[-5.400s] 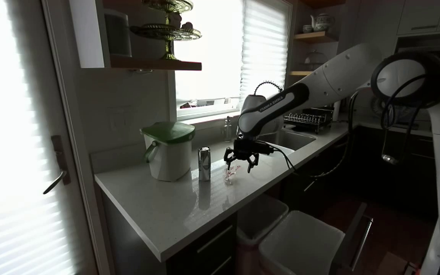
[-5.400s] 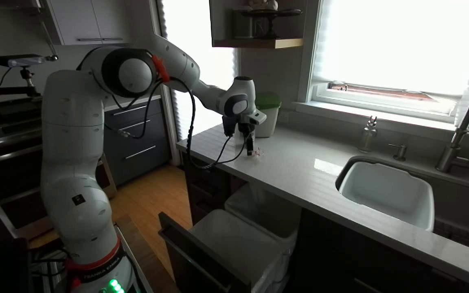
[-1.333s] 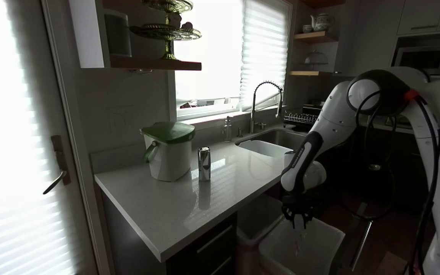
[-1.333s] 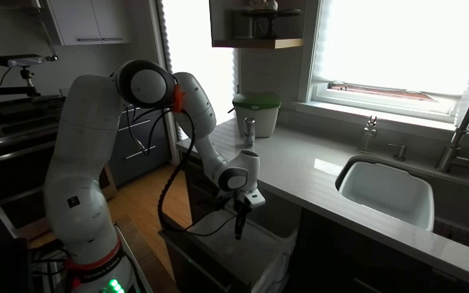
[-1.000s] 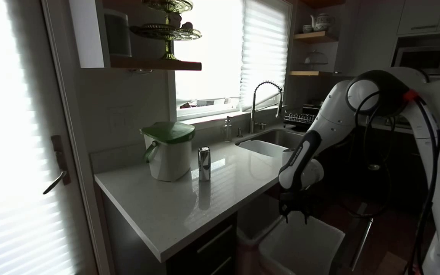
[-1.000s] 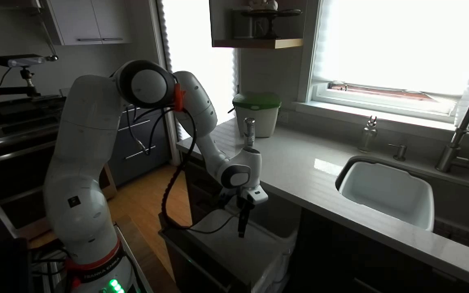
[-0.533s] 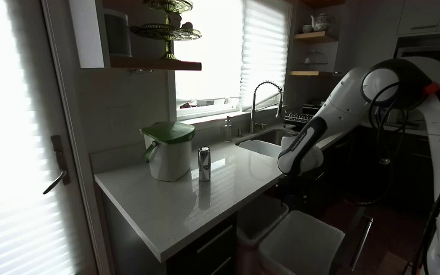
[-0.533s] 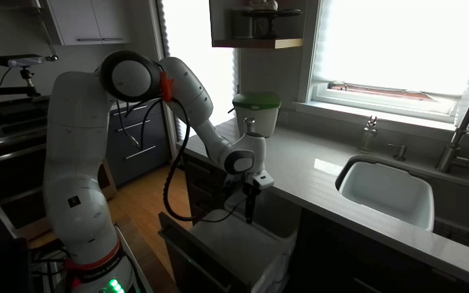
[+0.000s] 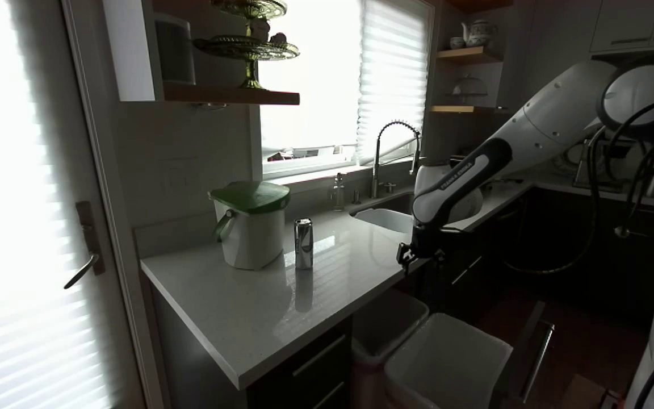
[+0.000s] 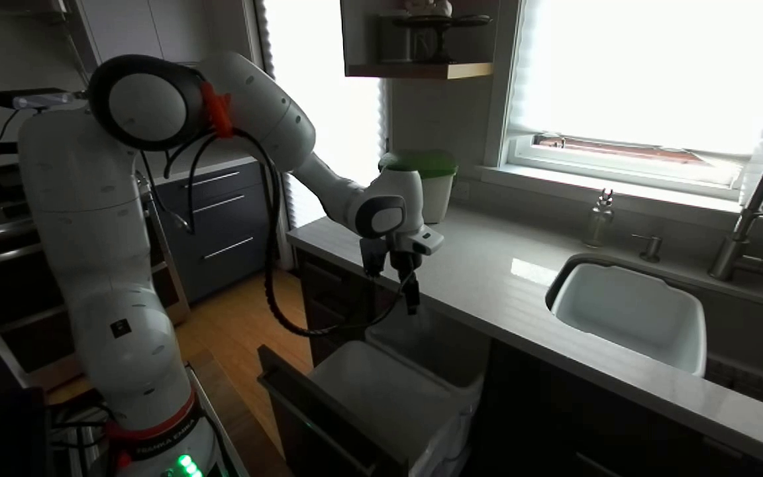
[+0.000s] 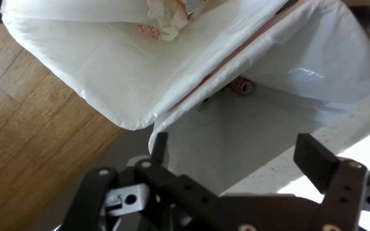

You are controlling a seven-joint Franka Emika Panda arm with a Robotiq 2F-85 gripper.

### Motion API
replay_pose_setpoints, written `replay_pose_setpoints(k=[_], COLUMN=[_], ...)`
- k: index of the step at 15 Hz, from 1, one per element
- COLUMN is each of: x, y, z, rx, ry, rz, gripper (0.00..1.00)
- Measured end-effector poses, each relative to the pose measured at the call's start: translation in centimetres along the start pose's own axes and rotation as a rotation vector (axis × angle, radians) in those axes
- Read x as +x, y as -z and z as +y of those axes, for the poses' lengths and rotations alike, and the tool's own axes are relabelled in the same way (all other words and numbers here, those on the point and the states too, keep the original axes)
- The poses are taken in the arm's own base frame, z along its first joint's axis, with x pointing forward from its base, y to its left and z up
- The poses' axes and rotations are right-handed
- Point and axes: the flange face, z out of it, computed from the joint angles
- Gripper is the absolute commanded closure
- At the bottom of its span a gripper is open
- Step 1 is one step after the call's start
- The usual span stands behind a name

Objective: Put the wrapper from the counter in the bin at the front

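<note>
The wrapper, a pale translucent scrap with red print, lies inside the front bin in the wrist view, beside crumpled paper. It does not show in the exterior views. The bin, pale and lined, stands in the pulled-out drawer in both exterior views. My gripper is open with nothing between its fingers. In both exterior views it hangs by the front edge of the counter, above the rear bin. The counter also shows in an exterior view.
A darker grey rear bin sits between the front bin and the cabinet; a red can lies in it. A silver can and a white pot with green lid stand on the counter. The drawer front sticks out.
The wrapper lay on the counter, then hung in my gripper over the front bin. The gripper opened and let it go. It has since risen and moved back toward the counter edge.
</note>
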Motion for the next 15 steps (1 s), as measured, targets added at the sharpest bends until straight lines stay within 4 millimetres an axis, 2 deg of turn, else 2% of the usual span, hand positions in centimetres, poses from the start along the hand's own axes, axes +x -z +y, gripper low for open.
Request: replay_pose_setpoints(k=[5,11,13,15], x=[-1.3,-2.4,-2.7,-2.7], y=[6.4,14.5,16.5,17.2], z=[-1.7,-5.3,-6.0,-6.2], rx=[0.010,0.039,0.046,0.048], ry=[0.243,0.490,0.549,0.567], rz=[-0.005,0.090,0.120,0.131], gripper=[0.00,0.00,0.00,0.00])
